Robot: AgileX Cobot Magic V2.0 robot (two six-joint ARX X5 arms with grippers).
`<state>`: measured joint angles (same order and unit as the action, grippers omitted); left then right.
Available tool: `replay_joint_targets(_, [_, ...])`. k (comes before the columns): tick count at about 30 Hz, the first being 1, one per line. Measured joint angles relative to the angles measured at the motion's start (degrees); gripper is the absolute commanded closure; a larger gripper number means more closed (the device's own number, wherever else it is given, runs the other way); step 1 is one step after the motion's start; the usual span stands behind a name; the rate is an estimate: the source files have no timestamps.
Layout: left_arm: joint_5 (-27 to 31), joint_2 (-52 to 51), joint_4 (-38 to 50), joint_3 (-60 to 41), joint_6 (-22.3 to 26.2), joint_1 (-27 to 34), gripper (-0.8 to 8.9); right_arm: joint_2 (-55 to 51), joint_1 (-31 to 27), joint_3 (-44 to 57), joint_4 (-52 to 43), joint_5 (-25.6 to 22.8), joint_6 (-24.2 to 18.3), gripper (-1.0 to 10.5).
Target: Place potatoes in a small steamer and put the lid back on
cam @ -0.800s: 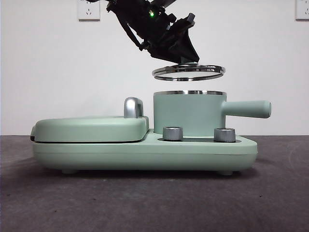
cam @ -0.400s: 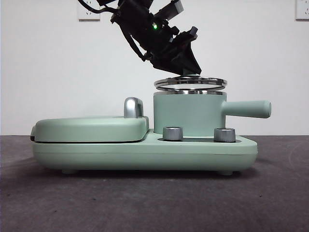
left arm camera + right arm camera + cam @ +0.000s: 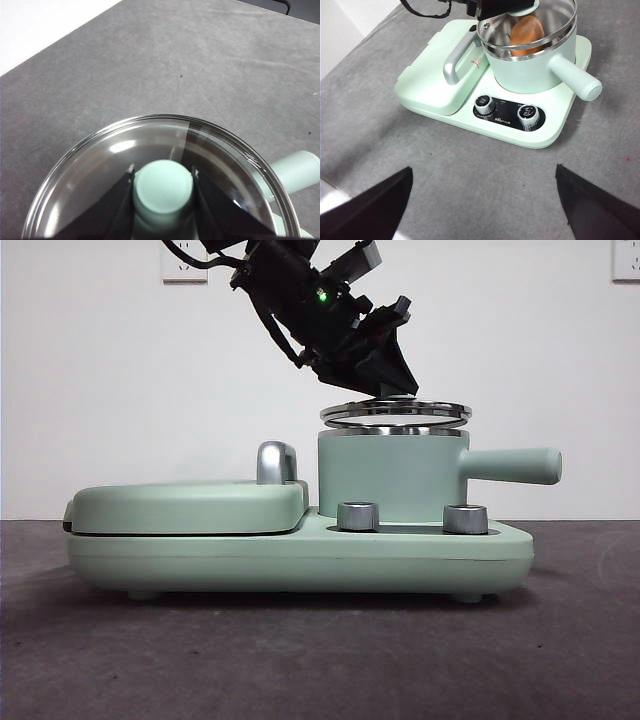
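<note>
One lid [image 3: 396,412], and my left gripper [image 3: 163,186] has it: both black jaws pinch the single mint-green knob [image 3: 163,184], one on each side. From the front the lid sits level just over the chrome rim of the one pot [image 3: 390,475], right at the rim; whether it rests on it or a sliver of gap is left, I cannot tell. My arm comes down to it at a slant from the upper left, with one green light glowing on it.

One potato [image 3: 526,29], orange-brown, lies inside the pot, seen through the glass from my right wrist camera. One long straight handle [image 3: 512,465] sticks out of the pot's side.

The pot stands on one mint-green cooker base [image 3: 300,552]. Two knobs on its front panel: one [image 3: 358,516], two [image 3: 465,518]. Beside the pot, one flat hinged cover [image 3: 187,507] lies shut, with one chrome handle [image 3: 276,461] on it.

My right gripper [image 3: 485,210] hangs well back from the cooker, jaws spread wide, nothing between them.

Underneath, a dark grey, felt-like tabletop [image 3: 300,660]. Behind, a plain white wall [image 3: 100,390] with two sockets: one [image 3: 184,260] upper left, one [image 3: 626,260] at the upper right edge.
</note>
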<state>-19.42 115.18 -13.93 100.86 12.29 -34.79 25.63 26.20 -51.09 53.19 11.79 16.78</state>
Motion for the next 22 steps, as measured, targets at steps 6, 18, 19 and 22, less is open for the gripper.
replay_joint_targets(6, [0.00,0.00,0.00,0.00,0.17,0.00,7.99,0.00,0.00,0.00,0.00,0.00,0.00,4.9])
replay_joint_targets(18, [0.00,0.07,-1.31,0.00,1.07,0.00,7.99,0.00,0.00,-0.02,0.00,0.00,0.00,4.9])
replay_joint_targets(19, [0.00,0.07,-1.57,0.00,1.25,0.00,7.99,0.00,0.00,-0.02,0.00,0.00,0.00,4.9])
replay_joint_targets(22, [0.00,0.20,-1.70,0.00,1.49,0.00,7.99,0.00,0.00,0.00,0.00,0.00,0.00,4.9])
